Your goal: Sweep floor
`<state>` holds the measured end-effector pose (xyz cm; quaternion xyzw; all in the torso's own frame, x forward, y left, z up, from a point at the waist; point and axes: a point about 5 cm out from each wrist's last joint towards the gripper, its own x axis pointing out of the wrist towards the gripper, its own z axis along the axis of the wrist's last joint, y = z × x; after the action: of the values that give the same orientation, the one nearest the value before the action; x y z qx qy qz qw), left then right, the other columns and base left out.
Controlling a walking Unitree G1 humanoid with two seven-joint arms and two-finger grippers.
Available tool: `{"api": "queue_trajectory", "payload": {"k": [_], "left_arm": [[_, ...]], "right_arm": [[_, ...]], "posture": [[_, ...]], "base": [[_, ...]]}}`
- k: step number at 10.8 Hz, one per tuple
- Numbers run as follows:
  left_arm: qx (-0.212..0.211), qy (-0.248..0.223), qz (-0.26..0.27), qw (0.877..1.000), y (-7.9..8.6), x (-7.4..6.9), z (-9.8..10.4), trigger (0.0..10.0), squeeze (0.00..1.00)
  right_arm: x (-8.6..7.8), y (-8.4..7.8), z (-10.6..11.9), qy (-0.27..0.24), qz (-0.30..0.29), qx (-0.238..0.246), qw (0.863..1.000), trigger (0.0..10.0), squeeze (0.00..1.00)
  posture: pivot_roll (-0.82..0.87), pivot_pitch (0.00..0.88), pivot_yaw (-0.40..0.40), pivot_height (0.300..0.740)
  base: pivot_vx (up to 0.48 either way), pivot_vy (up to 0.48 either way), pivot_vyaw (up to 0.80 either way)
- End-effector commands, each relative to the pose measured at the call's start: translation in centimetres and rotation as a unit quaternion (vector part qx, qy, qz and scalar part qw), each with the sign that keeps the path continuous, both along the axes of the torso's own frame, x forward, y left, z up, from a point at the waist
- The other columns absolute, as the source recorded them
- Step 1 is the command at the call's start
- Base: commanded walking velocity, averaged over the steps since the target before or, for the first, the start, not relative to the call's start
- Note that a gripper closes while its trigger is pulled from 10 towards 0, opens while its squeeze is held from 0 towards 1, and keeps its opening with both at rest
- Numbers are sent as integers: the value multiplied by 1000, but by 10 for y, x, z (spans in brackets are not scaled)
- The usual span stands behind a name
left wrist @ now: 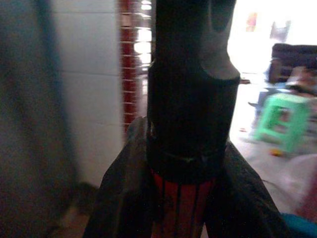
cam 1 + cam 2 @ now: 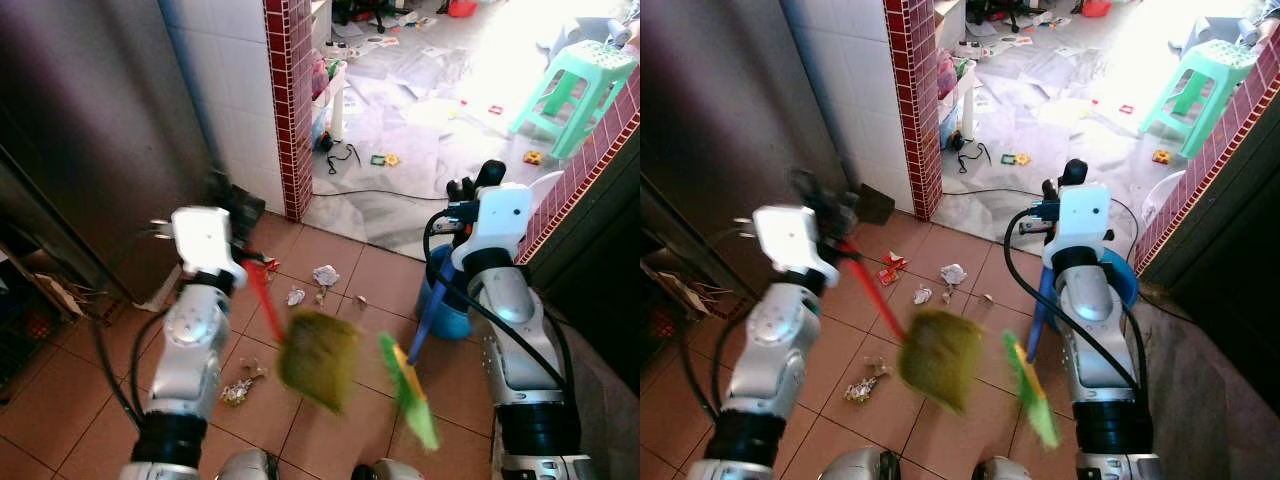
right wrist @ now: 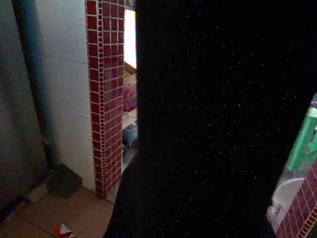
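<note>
The left gripper (image 2: pixel 243 232) is clamping the red handle of a dustpan (image 2: pixel 318 360), its fingers (image 1: pixel 124 198) pressing against the handle on both sides in the left wrist view. The olive pan is hanging blurred just below and inward of that gripper, above the terracotta floor tiles (image 2: pixel 60 390). The right gripper (image 2: pixel 470 190) is gripping the blue handle of a brush (image 2: pixel 408 390); the green bristle head is tilting low beside the pan, apart from it. Whether the right fingers are fully closed is hard to tell, since the right wrist view is mostly black, but the handle is running up into them.

Litter is lying ahead of and below the left gripper: a crumpled white paper (image 2: pixel 325 275), a smaller white scrap (image 2: pixel 295 296), a red wrapper (image 2: pixel 268 265) and a foil wrapper (image 2: pixel 238 388) nearer the robot. A blue bucket (image 2: pixel 447 310) is standing directly under the right gripper, crowding the brush's side. A red-tiled pillar (image 2: pixel 288 100) is rising just beyond the left gripper, with a steel cabinet (image 2: pixel 90 130) to its outer side. Farther ahead, a black cable (image 2: pixel 380 193) is trailing across the pale floor, and a green stool (image 2: pixel 575 90) is standing well beyond the right gripper.
</note>
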<state>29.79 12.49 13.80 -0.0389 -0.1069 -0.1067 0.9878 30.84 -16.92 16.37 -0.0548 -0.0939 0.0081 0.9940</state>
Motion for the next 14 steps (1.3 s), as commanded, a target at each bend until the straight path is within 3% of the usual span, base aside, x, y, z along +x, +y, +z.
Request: {"api": "queue_trajectory", "payload": {"k": [1, 4, 5, 7, 10, 11, 14], "left_arm": [[-1, -50, -12, 999, 2, -1, 23, 10000, 0], [22, -46, -17, 999, 10, 1, 29, 10000, 0], [28, -31, 5, 999, 15, 3, 25, 10000, 0], [15, -20, -6, 1000, 12, 0, 23, 10000, 0], [6, 4, 1, 1000, 9, 2, 21, 10000, 0], [13, 0, -5, 1000, 3, 5, 28, 10000, 0], [4, 18, 13, 1000, 8, 3, 25, 10000, 0]], "right_arm": [[0, 0, 4, -14, 0, -10, 1000, 10000, 0], [-3, -9, -3, 5, -33, -29, 999, 10000, 0], [-2, -16, -6, 16, -58, -32, 998, 10000, 0], [0, -20, -10, 27, -72, -18, 997, 10000, 0], [2, -16, -11, 32, -74, -11, 997, 10000, 0], [6, -12, -11, 37, -73, -5, 997, 10000, 0], [6, 11, -23, 55, -51, -13, 997, 10000, 0]], "posture": [[-82, 9, 35, 740], [-82, 21, 38, 740], [-81, 21, 42, 740], [-80, 20, 42, 740], [-74, 25, 33, 740], [-59, 29, 27, 740], [-55, 14, 33, 740]], "base": [[0, 0, 0], [0, 0, 0], [0, 0, -581], [0, 0, -800], [0, 0, -800], [0, 0, -800], [0, 0, -800]]}}
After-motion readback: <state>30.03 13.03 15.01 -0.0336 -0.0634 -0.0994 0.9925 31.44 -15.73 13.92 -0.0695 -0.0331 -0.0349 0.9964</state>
